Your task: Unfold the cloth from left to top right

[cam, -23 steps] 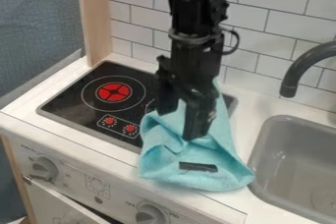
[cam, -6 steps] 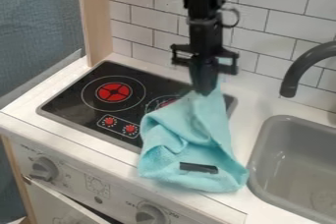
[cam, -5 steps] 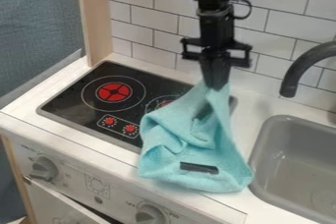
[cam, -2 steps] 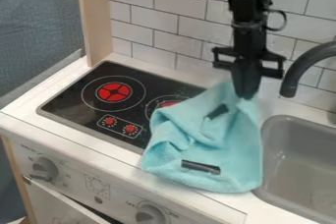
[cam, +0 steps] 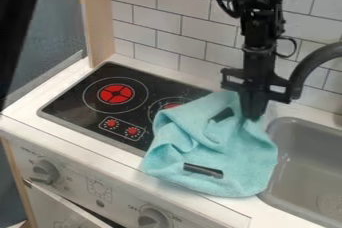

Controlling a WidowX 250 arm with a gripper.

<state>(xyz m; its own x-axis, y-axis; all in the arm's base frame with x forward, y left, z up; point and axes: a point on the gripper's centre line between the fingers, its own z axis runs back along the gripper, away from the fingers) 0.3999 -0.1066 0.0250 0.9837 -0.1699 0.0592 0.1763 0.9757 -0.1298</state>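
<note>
Black and slim, the two fingers of the gripper (cam: pixel 252 117) are pressed together on the turquoise cloth (cam: pixel 234 157), pinching it at its upper right edge. No gap shows between the fingertips, which point down into the fabric beside the far left corner of the sink (cam: pixel 288 122). Above them, the crosspiece of the gripper spreads to both sides, and its right end overlaps the mouth of the dark grey faucet (cam: pixel 312 63) in the view; whether they touch I cannot tell. The black arm (cam: pixel 259 32) rises from there to the top edge.

The cloth lies bunched and creased, its upper left part over the right side of the black cooktop (cam: pixel 73 99) and the rest on the white countertop (cam: pixel 127 161), with its right side up against the sink's rim. A fold runs down its left half. Two black strips show on it: an upper strip (cam: pixel 223 114) just left of the fingers, and a lower strip (cam: pixel 203 170) near the bottom edge.

Left of the cloth, the cooktop has a round red burner (cam: pixel 115 93) and two small red dials (cam: pixel 132 131); a second burner (cam: pixel 172 105) is partly covered. White tiles (cam: pixel 157 27) stand behind, next to a pale wooden post (cam: pixel 98 22). Below the countertop are two grey oven knobs (cam: pixel 44 171).
</note>
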